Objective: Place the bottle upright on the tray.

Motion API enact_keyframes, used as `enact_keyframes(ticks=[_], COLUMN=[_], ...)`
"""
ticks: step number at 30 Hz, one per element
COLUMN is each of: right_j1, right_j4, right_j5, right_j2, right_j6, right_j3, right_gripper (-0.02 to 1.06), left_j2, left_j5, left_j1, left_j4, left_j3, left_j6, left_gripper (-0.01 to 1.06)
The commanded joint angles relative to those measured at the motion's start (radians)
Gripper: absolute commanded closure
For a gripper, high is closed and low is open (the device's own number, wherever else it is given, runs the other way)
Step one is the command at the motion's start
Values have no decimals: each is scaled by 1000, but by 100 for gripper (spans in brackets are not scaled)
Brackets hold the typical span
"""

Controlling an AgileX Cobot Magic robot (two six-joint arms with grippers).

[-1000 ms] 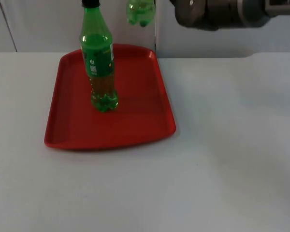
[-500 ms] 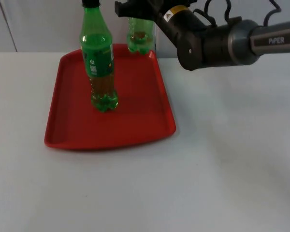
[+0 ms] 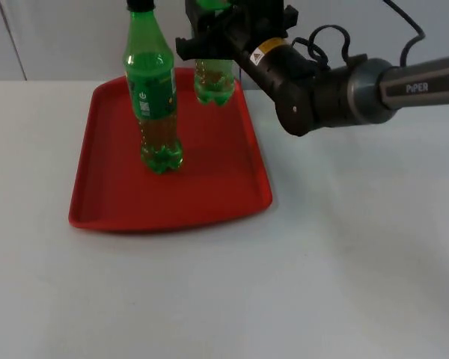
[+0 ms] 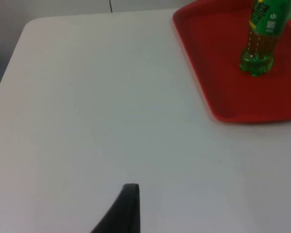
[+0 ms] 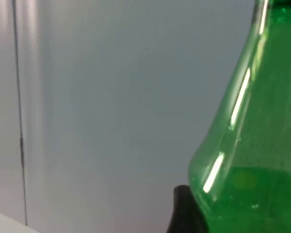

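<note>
On the 1 red tray [image 3: 232, 191] stands 1 green bottle [image 3: 153, 97]; the right hand [image 3: 213, 34] grips a 2nd bottle [image 3: 213, 84].

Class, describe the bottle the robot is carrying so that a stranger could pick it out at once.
Start at the red plastic tray on the white table. Over its far right corner, the right gripper holds a green plastic bottle upright. Unlike the labelled green bottle standing alone mid-tray, this one is gripped by black fingers.
</note>
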Motion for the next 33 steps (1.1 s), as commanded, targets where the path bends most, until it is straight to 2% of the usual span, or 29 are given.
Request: enact_keyframes(ticks=[1, 6, 11, 17, 20, 26, 33], right_j1=[-9, -26, -29, -29, -26, -26, -26], right_j4=[-17, 10, 32, 25, -48, -47, -47], right_j5=[-25, -104, -129, -112, -97, -45, -55], right_j2=[-9, 36, 59, 59, 59, 59, 77], right_j6=[-10, 38, 57, 62, 71, 71, 96], right_j3=[-5, -5, -5, -5, -5, -5, -9], right_gripper=[105, 105, 105, 105, 105, 105, 105], left_j2=[-4, -4, -4, -4, -4, -4, -4], left_j5=[-2, -2, -2, -2, -2, -2, -2], left_j1=[5, 5, 5, 5, 5, 5, 5], left_j4=[-7, -7, -7, -7, -7, -7, -7], left_j3=[5, 5, 5, 5, 5, 5, 5], left_j6=[1, 1, 1, 1, 1, 1, 1], left_gripper=[0, 0, 0, 0, 0, 0, 0])
